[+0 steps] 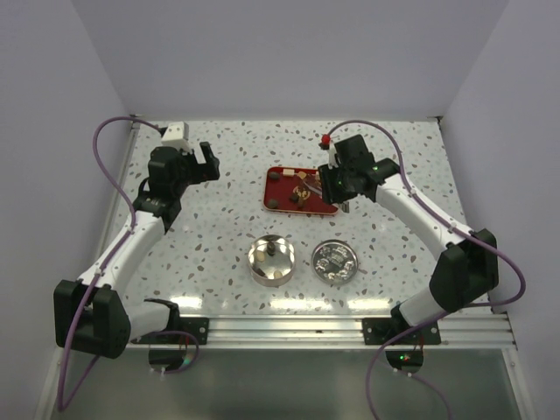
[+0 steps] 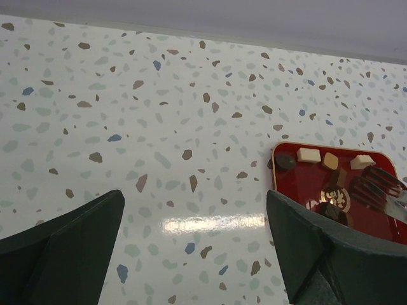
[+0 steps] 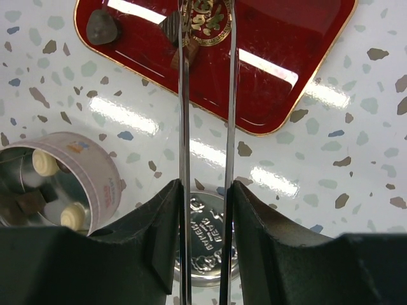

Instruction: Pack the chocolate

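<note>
Tin (image 1: 271, 276): open, cream and brown chocolate (image 3: 44, 162) inside.
Lid (image 1: 334, 262): tin's 3 o'clock, on counter (image 1: 201, 245).
Tray (image 1: 282, 189): tin's 12 o'clock, more pieces on it.
Right claw (image 3: 205, 190): narrow, gripping tongs (image 3: 184, 114) over tray.
Left claw (image 2: 194, 203): wide, tray's 9 o'clock.

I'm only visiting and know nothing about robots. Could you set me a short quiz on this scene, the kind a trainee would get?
1. True or false: the left tool is holding something.
2. What does the right tool grip? A) metal tongs B) a spoon C) nothing
3. Fill in: some cream and brown chocolate pieces already lie inside the round ____.

Key: 1 false, its jaws stand wide open and empty; 2 A; 3 tin.
</note>
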{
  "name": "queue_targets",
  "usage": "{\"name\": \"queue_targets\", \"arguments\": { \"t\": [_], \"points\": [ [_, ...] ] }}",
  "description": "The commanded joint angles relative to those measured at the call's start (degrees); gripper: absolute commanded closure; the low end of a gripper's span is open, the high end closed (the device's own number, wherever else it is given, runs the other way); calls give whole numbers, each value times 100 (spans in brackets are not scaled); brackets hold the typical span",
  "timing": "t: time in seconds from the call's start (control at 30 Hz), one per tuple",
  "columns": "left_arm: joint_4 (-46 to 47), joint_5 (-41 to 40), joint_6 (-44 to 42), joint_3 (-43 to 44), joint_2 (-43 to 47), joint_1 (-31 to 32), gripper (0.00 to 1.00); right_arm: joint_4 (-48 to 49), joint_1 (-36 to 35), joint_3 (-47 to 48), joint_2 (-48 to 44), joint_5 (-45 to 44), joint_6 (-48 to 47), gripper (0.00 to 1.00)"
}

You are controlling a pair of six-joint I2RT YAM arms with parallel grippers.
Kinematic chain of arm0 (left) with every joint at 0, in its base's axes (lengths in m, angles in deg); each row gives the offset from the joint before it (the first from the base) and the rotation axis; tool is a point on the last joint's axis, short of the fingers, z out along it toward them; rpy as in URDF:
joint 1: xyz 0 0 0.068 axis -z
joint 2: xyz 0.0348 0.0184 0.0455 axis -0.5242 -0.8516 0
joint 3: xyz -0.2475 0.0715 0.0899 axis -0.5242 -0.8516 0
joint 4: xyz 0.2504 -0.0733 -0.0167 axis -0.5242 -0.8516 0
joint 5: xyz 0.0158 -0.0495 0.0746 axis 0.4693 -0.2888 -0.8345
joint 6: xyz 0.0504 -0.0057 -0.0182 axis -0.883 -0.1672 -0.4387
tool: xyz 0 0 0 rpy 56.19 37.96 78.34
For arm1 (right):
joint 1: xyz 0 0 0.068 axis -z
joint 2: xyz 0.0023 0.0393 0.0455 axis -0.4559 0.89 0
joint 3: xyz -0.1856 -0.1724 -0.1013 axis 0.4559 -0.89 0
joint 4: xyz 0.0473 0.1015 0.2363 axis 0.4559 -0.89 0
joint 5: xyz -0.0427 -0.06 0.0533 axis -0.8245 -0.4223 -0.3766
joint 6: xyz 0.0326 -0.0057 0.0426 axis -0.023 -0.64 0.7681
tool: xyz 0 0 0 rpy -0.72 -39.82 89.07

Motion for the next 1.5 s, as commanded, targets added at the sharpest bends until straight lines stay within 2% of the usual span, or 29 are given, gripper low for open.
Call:
{"name": "queue_targets", "arguments": {
  "t": [0.0,0.77,1.03,1.47],
  "points": [
    [124,61,92,112,-23,-31,0,9,26,256,-105,-187,209,60],
    [133,34,92,76,30,-31,0,492,17,212,476,156,772,60],
    [133,17,92,59,30,-31,0,422,17,300,643,-187,860,60],
    [159,34,101,50,-5,-31,0,650,-53,388,836,-90,1009,61]
  ]
}}
